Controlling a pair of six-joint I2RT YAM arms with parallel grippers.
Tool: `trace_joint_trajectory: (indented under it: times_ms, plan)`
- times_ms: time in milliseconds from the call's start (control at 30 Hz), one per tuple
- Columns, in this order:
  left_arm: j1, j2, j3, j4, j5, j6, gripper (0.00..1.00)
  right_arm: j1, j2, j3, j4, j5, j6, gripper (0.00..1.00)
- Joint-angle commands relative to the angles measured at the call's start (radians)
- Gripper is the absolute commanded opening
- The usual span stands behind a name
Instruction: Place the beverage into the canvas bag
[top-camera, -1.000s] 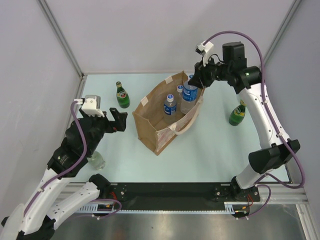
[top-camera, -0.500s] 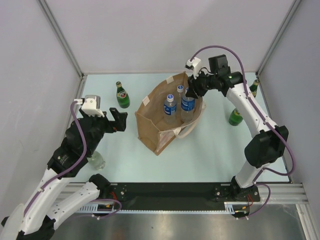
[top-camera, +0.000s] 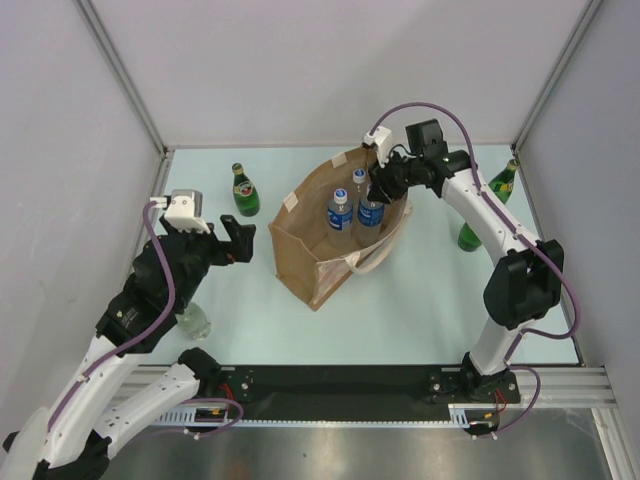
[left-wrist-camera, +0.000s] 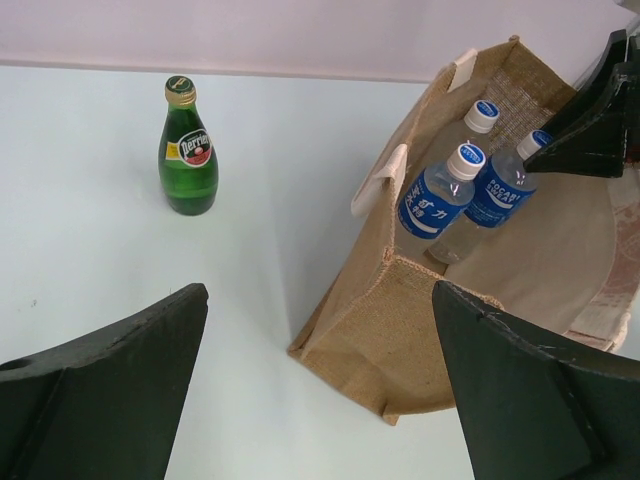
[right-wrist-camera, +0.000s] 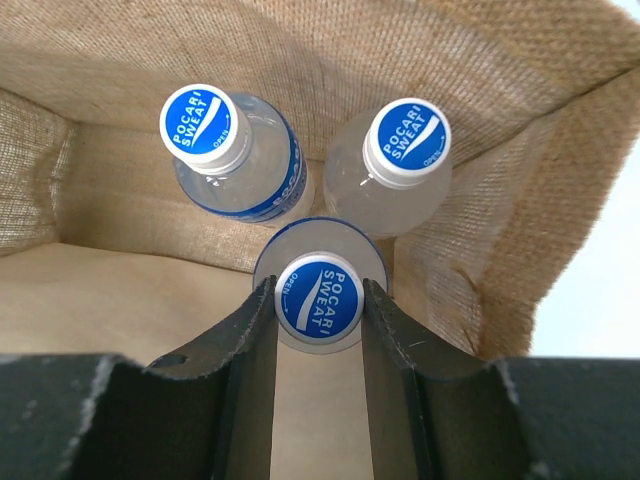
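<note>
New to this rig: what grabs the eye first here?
The tan-brown fabric tote bag with cream handles stands open mid-table, and the right gripper reaches into it, shut on a clear plastic bottle with a blue cap. Two more blue-capped bottles stand upright beside it inside. Outside, a green glass bottle stands at far left, and the left gripper hangs open near the bag.
</note>
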Motion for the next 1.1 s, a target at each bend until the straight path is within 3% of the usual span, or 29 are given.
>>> trace_joint_trajectory:
  times_ms: [0,167,367,533,1067]
  plan:
    - [0.008,0.003,0.002,0.015,-0.006,-0.010,1.00,0.002,-0.006,-0.010,0.059,0.028,-0.039,0.04]
    - [0.006,0.006,0.000,0.013,-0.001,-0.013,1.00,0.007,0.002,-0.045,0.041,0.036,-0.059,0.09]
    - [0.008,0.005,0.000,0.012,0.008,-0.022,1.00,0.005,0.010,-0.064,-0.018,0.054,-0.093,0.41]
    - [0.008,0.008,0.008,0.004,0.014,-0.033,1.00,0.005,-0.012,-0.046,-0.048,0.056,-0.104,0.56]
    - [0.008,0.068,0.022,0.010,0.042,-0.082,1.00,-0.017,-0.117,0.168,-0.185,-0.064,-0.075,0.63]
